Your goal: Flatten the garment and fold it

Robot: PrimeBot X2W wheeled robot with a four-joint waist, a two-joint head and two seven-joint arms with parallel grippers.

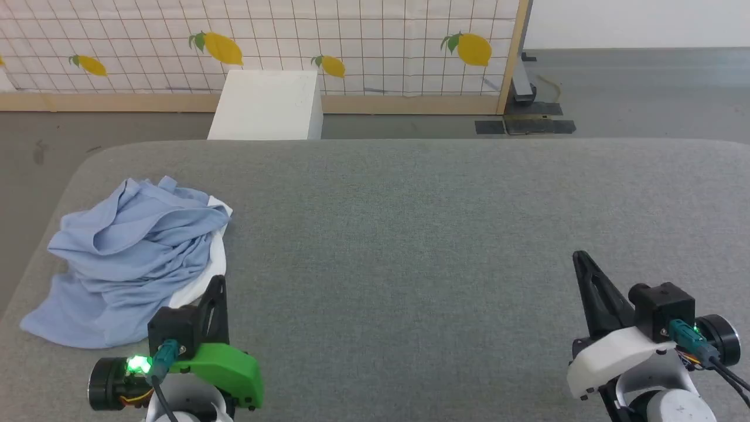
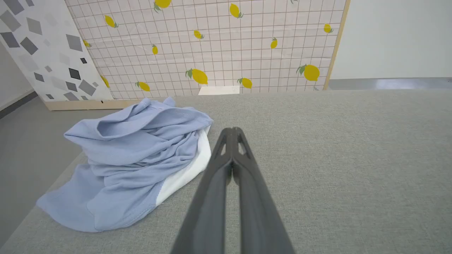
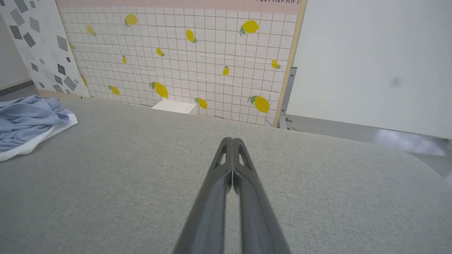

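The shirt (image 1: 129,258) lies crumpled by the table's (image 1: 410,234) left edge, not overhanging it. The left gripper (image 1: 217,293), just beside the heap, and the right gripper (image 1: 590,280) are both closed and empty. Grabbing one bunched fold could drag the heap off that edge.

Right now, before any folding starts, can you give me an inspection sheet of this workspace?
Surface: grey fabric table, flat.
Job's things: shirt, light blue with some white showing, crumpled in a heap at the robot's left; not flattened, not folded.
Clutter: nothing seen.
Grippers: left gripper shut, empty, close beside the shirt; right gripper shut, empty, far from it.
Cables: dark cable at the left wrist, another at the right; both behind the fingers.
Surroundings: lemon-print panel, white box, grey floor.
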